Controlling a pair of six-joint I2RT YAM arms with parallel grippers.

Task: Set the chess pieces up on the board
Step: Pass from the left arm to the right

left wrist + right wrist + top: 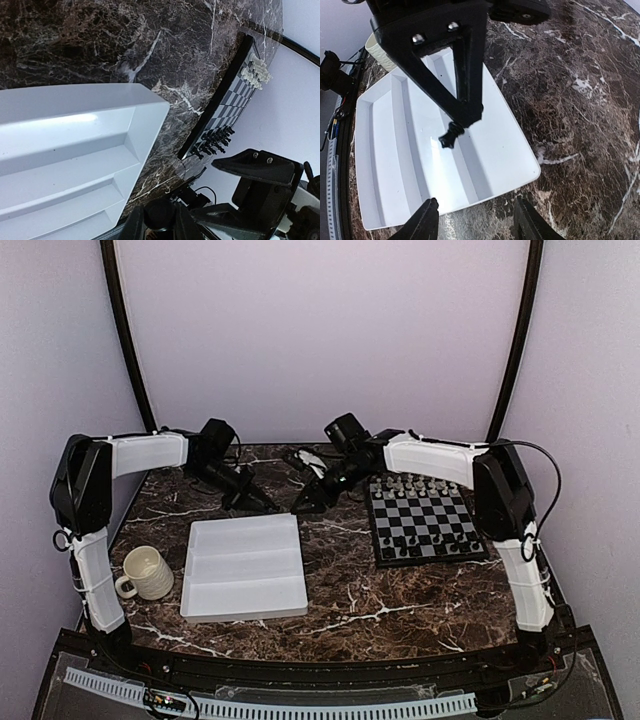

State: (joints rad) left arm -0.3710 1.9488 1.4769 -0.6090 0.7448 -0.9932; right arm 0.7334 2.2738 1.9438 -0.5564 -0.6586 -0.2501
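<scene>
The board (425, 522) lies at the right, with white chess pieces (414, 485) along its far rows and black ones (425, 543) along its near rows. The left wrist view shows the board (227, 102) too. My left gripper (266, 506) hangs over the far edge of the white tray, shut on a small black chess piece (450, 137) that sticks out below its fingertip. In its own view the piece (162, 214) sits between its fingers (131, 226). My right gripper (476, 222) faces it from a short way off, over the table by the tray's corner, open and holding nothing.
A white ribbed tray (243, 567) lies left of centre with nothing visible in its grooves (410, 150). A cream mug (146, 574) stands at its left. Dark marble table (350, 590) lies between tray and board.
</scene>
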